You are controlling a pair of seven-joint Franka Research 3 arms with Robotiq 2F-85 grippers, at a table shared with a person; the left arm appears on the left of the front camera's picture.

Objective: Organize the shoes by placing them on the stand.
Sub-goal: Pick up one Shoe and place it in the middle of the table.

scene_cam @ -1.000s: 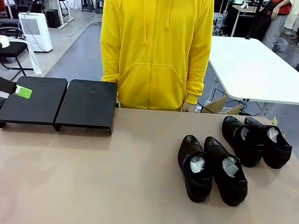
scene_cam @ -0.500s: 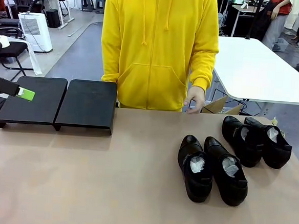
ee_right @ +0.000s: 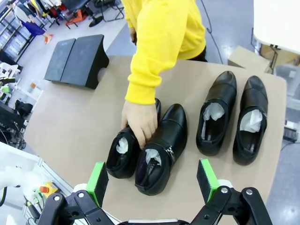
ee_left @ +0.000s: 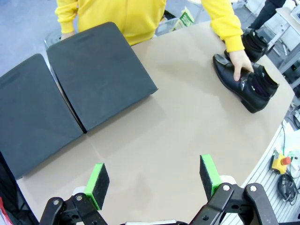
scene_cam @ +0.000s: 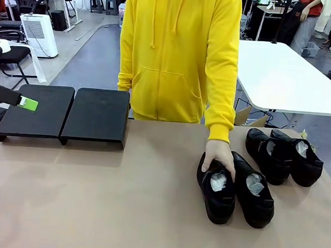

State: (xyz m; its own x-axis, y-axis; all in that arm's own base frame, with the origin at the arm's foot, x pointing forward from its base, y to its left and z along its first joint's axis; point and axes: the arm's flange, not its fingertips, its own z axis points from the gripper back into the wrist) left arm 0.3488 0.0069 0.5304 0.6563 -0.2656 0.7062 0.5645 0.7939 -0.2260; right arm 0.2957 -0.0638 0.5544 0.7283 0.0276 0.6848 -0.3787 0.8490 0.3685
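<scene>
currently the four shoes (scene_cam: 257,193) lie in two pairs on the right half of the table (scene_cam: 120,206), well apart from the stand (scene_cam: 95,116) at its far left. a person's hand (scene_cam: 219,157) rests on the leftmost shoe (scene_cam: 218,200). the left gripper (ee_left: 153,167) and the right gripper (ee_right: 151,168) both hover released, jaws spread wide above the table.

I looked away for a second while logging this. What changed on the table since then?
The person's hand swung forward and down onto the leftmost shoe of the near pair and now rests on it. That shoe, its partner, the far pair and the stand stayed put.
</scene>
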